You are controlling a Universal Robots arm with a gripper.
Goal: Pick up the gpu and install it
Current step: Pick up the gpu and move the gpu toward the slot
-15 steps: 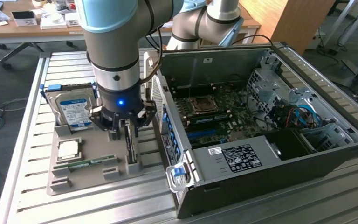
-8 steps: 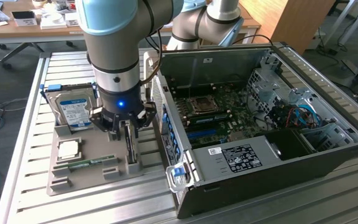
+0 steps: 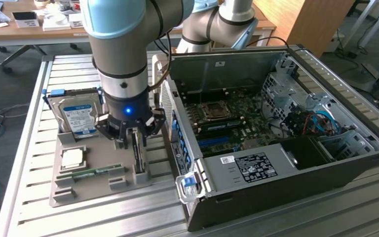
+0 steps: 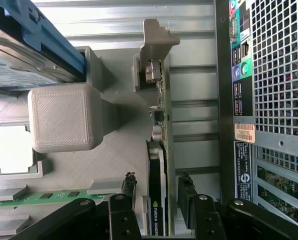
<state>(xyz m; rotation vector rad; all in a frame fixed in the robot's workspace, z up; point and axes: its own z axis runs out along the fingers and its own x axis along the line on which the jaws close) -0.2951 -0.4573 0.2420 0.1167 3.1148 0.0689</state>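
On the grey printed tray, the gpu stands on its edge in a narrow slot. Its long axis runs parallel to the rear panel of the computer case. The end with the metal bracket points toward the hard drive's end of the tray, and the black shroud face looks toward the CPU side. The gripper is lowered over the card, with one finger on each side of it. The wrist view shows a small gap between each finger and the card, so the pincer is wide and holds nothing.

Farther out on the same tray lie the hard drive with a blue-white label, the CPU and the green memory stick. The tray and the opened case rest side by side on the slatted metal table, with the case on the exterior view's right.
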